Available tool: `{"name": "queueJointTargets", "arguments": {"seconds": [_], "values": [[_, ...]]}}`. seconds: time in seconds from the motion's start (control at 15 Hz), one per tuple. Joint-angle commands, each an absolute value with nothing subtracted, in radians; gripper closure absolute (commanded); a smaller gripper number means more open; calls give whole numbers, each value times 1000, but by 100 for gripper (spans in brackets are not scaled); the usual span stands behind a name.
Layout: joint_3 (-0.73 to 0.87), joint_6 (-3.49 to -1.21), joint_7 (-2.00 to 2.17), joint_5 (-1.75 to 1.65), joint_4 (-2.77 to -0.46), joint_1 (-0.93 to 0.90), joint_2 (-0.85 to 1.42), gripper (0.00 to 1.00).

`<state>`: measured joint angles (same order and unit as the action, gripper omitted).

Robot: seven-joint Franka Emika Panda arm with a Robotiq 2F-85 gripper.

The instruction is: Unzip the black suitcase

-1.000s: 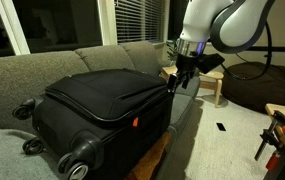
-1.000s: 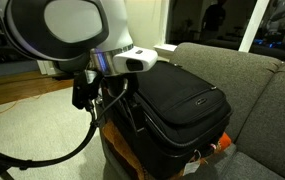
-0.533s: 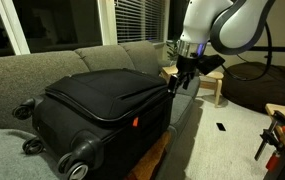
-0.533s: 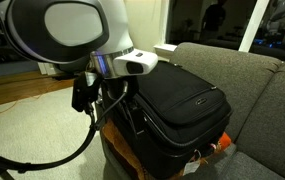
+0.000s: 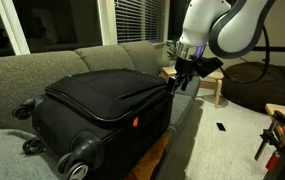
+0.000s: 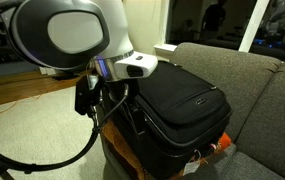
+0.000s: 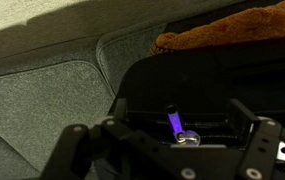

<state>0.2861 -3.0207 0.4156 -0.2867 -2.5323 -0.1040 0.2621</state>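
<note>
Wrist view has the claw (image 7: 172,138) spread wide and empty near a corner of the black suitcase (image 5: 102,100) lying flat on the grey couch (image 5: 12,70); it looks soft-sided but hefty, so I'd pinch the little zipper pull, not fabric.

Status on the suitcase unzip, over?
Gripper open, empty, beside one end of the black suitcase. Suitcase flat on the grey sofa, looks zipped. Nothing seen between gripper and case.
</note>
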Motion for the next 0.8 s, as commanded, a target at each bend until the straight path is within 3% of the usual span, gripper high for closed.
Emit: {"name": "queueJointTargets", "arguments": {"seconds": [0.0, 0.33, 0.67, 0.73], "values": [[324, -3064, 415, -256, -2533, -149, 284, 0], [357, -3084, 420, -241, -2545, -190, 290, 4], [377, -3083, 412, -224, -2536, -215, 299, 0], [378, -3082, 409, -221, -2533, -216, 301, 7]]}}
